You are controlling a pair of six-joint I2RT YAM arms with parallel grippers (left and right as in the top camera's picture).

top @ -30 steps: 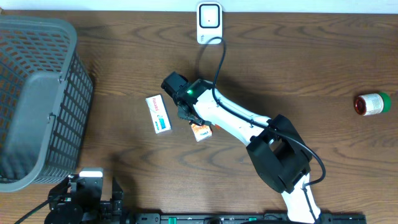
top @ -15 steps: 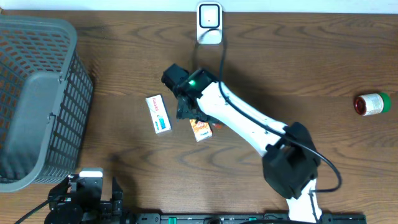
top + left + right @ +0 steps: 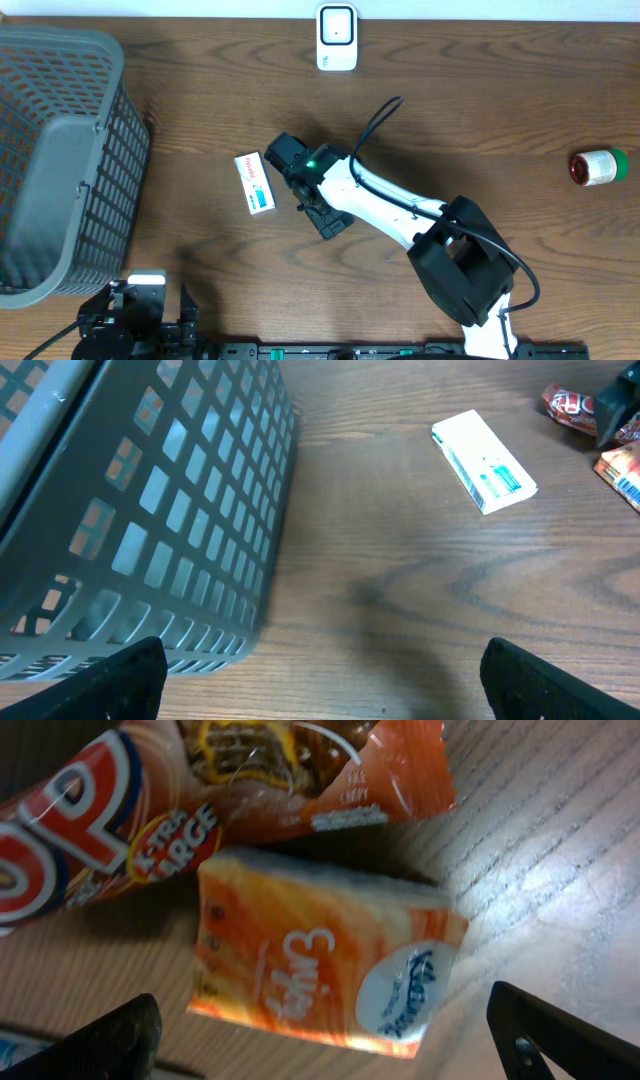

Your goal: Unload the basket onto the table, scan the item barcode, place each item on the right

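Note:
The white barcode scanner (image 3: 337, 37) stands at the table's far edge. A white box with teal print (image 3: 255, 183) (image 3: 485, 460) lies left of centre. My right gripper (image 3: 320, 205) (image 3: 340, 1050) hangs open low over an orange tissue packet (image 3: 320, 970), its fingers on either side and apart from it. In the overhead view the gripper hides this packet. A red and orange snack bag (image 3: 200, 790) (image 3: 570, 405) lies just beyond the packet. My left gripper (image 3: 345, 685) is open and holds nothing, at the near left by the basket.
A large grey mesh basket (image 3: 60, 160) (image 3: 150, 510) fills the left side. A red bottle with a green cap (image 3: 597, 167) lies on its side far right. My right arm's own cable loops above it.
My right gripper has opened wide and moved toward me, from beside the white box to directly over the orange packet, which it now covers in the overhead view. The left arm stayed still.

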